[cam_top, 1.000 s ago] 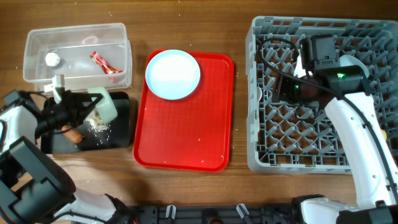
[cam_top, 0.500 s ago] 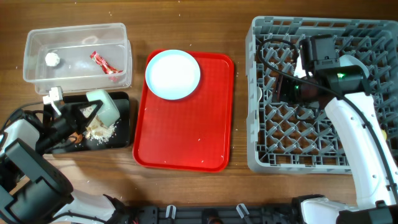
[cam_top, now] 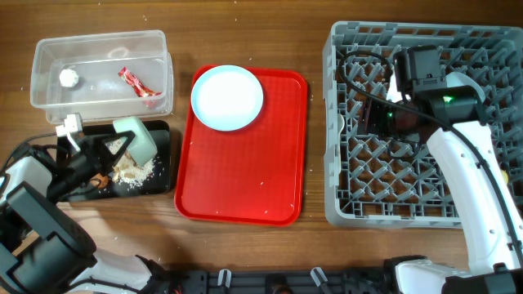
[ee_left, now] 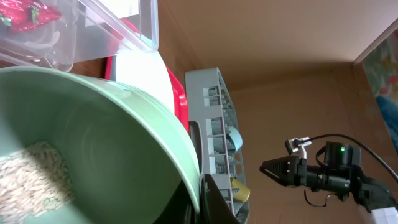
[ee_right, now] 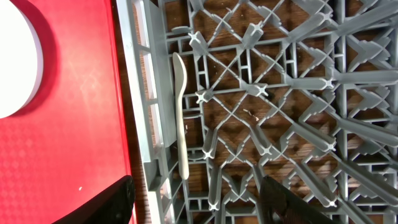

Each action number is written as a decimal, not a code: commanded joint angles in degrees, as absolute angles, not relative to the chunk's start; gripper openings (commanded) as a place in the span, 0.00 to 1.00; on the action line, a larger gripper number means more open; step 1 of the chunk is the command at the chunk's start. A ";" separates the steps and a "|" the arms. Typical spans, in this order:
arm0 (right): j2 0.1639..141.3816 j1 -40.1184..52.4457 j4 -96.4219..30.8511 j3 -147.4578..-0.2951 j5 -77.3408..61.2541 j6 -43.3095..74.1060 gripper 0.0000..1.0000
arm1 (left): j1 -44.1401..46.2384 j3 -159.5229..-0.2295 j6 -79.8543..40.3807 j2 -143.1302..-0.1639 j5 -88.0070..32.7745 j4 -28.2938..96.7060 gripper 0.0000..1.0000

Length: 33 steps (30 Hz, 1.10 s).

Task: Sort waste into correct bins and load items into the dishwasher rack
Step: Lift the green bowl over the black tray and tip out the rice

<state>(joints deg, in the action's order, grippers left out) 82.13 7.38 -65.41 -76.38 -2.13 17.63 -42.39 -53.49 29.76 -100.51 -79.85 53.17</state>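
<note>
My left gripper (cam_top: 113, 149) is shut on the rim of a light green bowl (cam_top: 136, 137) and holds it tilted over the black bin (cam_top: 162, 163). A pile of rice (cam_top: 131, 171) lies in that bin. In the left wrist view the bowl (ee_left: 99, 137) fills the lower left of the frame, some rice (ee_left: 31, 177) still inside, my fingers (ee_left: 202, 199) pinching its edge. A white plate (cam_top: 227, 97) sits on the red tray (cam_top: 245, 192). My right gripper (ee_right: 202, 205) is open and empty above the grey dishwasher rack (cam_top: 341, 208), where a pale utensil (ee_right: 180, 112) lies.
A clear plastic bin (cam_top: 37, 86) at the back left holds a red wrapper (cam_top: 136, 82) and a white crumpled ball (cam_top: 69, 77). An orange-brown scrap lies in the black bin under my left arm. The red tray lies between the bins and the rack.
A second ago the bowl was already over the bin. My left arm has shifted slightly toward the table's front and tipped it, and more rice lies in the black bin. The right arm is still.
</note>
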 commanded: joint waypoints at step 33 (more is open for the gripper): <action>81.95 7.25 -66.30 -76.44 -2.48 18.22 0.66 | -46.33 -52.90 32.38 -100.92 -85.97 58.11 0.04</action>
